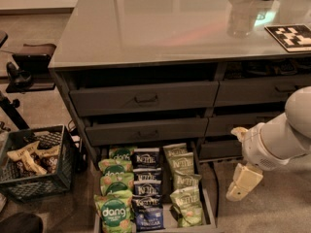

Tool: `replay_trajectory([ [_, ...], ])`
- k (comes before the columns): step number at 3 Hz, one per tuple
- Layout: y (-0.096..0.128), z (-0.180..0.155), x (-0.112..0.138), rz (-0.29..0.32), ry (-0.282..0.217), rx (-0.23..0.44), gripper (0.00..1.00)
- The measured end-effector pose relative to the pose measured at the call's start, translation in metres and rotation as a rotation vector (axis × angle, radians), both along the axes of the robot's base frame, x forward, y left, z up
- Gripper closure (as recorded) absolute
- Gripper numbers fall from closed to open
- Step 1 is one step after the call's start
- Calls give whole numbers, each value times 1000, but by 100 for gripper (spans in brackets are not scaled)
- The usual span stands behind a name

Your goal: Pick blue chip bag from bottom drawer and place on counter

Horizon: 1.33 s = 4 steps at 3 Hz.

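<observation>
Blue chip bag (146, 158) — navy, white-logoed; pincer (238, 188) beside drawer (211, 216).

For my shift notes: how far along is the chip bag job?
Done: the wide, shallow dark grey bottom drawer stands open. In hand: the cream gripper hangs right of it, touching no bag. Left: every dark navy Kettle chip bag lies in the middle column; none sits on the glossy grey counter.

**Inspector A:** Arm casing?
**Inspector B:** Arm (287, 134): smooth rounded shell, pale grey-white, ending in a white cylindrical wrist. Small cream piece at the wrist's upper edge.
**Inspector A:** Gripper?
**Inspector B:** Gripper (239, 187): cream-yellow, blocky, duller than the arm. Located near right, low, below the wrist.
</observation>
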State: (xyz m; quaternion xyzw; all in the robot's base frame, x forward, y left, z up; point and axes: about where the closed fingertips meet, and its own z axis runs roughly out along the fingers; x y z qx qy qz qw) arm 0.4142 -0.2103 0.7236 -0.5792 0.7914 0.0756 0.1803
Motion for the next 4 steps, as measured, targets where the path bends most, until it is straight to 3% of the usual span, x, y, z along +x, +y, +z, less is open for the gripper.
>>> replay_trajectory([
  [1,0,0,0,0,0,0,0],
  [2,13,-26,-1,29,-2,23,0],
  [4,60,-161,27,65,48,162,0],
])
